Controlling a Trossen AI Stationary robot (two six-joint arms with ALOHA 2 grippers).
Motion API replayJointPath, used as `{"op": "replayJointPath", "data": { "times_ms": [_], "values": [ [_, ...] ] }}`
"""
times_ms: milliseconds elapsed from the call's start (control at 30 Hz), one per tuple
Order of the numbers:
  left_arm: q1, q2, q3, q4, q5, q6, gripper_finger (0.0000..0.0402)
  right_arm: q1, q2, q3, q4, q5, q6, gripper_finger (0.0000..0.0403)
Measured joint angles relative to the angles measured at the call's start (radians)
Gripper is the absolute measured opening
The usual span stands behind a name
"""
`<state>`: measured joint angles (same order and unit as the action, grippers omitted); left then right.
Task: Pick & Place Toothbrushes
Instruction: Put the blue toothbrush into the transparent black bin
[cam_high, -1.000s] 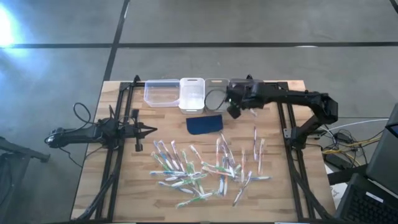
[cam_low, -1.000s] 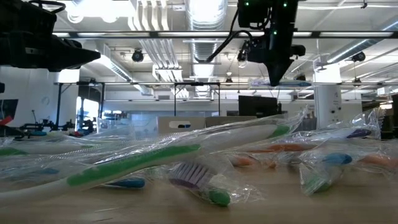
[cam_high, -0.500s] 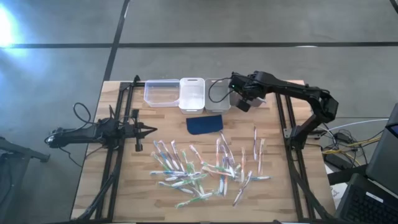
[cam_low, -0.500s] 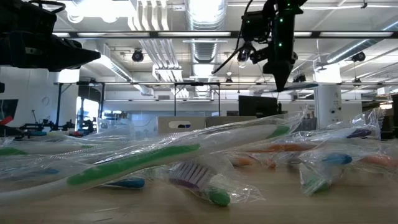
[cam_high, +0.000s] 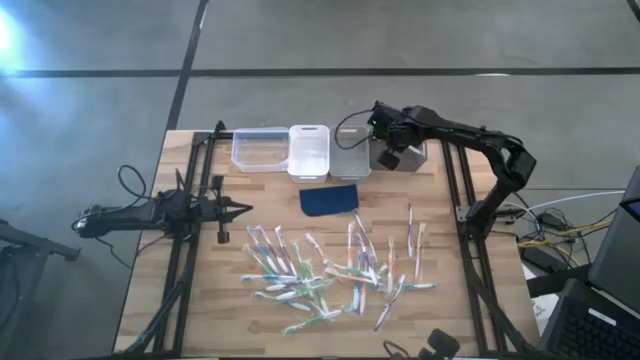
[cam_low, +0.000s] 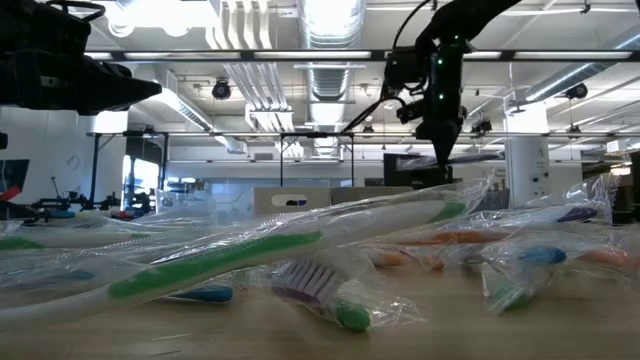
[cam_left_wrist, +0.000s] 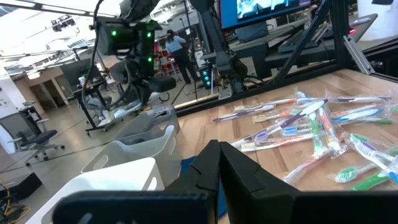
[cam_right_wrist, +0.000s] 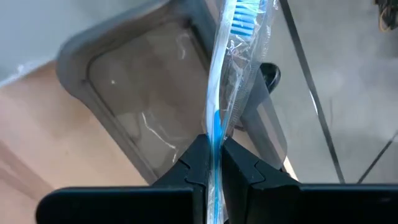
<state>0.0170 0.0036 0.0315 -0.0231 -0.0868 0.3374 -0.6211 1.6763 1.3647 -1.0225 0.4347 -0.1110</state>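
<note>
Several wrapped toothbrushes (cam_high: 330, 270) lie scattered flat on the wooden table's near half and fill the foreground of the low view (cam_low: 250, 255). My right gripper (cam_high: 389, 157) hangs at the far edge beside the grey bin (cam_high: 350, 158), shut on one blue toothbrush (cam_right_wrist: 227, 62) in a clear wrapper. In the right wrist view the brush stands over a grey bin's (cam_right_wrist: 124, 93) rim. My left gripper (cam_high: 245, 209) rests shut at the table's left, touching nothing. My right gripper pinches the blue toothbrush's handle (cam_right_wrist: 214, 127) between its two fingers, wrapper and all. The fingers slant down from the table's right side. The brush runs on past the fingertips, its blue-bristled head (cam_right_wrist: 242, 22) farthest out, and is lifted clear above the bin.
A clear bin (cam_high: 258, 150) and a white bin (cam_high: 309, 150) stand in a row left of the grey one, with another grey box (cam_high: 410, 155) to its right. A dark blue pad (cam_high: 329, 199) lies in front of them. Black frame rails (cam_high: 460, 200) run along both table sides.
My right gripper has swung toward the table's far edge and sunk a little, rolling its wrist. It stays shut, and the toothbrush it carries has turned only a little.
</note>
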Motion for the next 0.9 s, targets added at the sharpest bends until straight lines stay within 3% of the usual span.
{"op": "replayJointPath", "data": {
  "times_ms": [900],
  "values": [
    [0.0, 0.0, 0.0, 0.0, 0.0, 0.0, 0.0012, -0.075, 0.04, -0.152, 0.191, -0.08, -0.138, 0.0018]
  ]
}}
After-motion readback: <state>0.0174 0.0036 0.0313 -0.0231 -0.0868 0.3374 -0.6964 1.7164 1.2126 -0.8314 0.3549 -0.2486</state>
